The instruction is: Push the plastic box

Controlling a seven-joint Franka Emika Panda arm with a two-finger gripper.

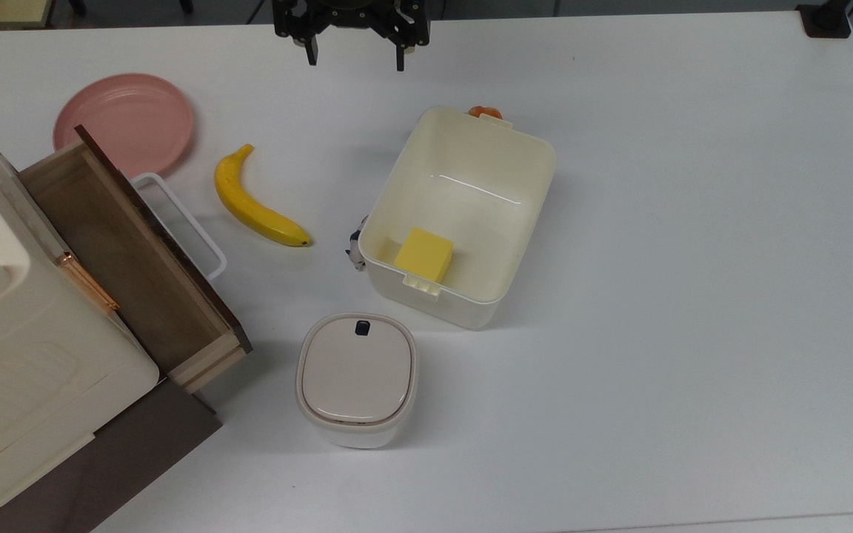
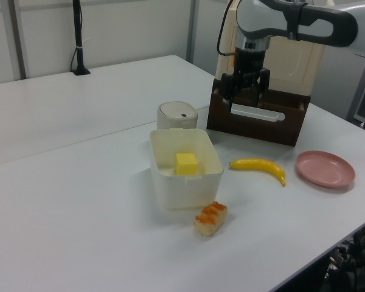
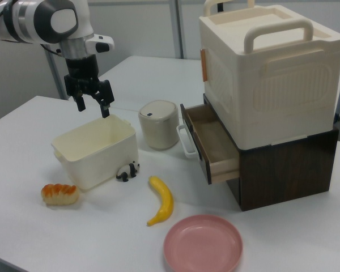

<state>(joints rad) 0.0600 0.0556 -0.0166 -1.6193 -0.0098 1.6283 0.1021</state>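
Overhead, fingers (image 1: 312, 53) spread wide, nothing between; gripper (image 1: 355, 59) raised off table (image 1: 693, 222), apart from plastic box (image 1: 515, 244), likely staged before descent to push. Mid-table: box, lidless, cream, rounded corners, glossy walls, yellow block (image 1: 424, 255) inside. Touching or just beside its walls: bread roll (image 3: 60, 194), panda figurine (image 3: 127, 170). Near: smooth curved banana (image 1: 258, 203), lidded white container (image 1: 357, 377), pink plate (image 1: 124, 122), wooden drawer (image 1: 130, 252) pulled open.

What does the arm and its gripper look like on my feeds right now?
The arm has glossy white rounded shells with grey-black joint sections. A dark cable runs along its wrist in the left view. The gripper is black throughout, a boxy angular body ending in two slim, straight black fingers.
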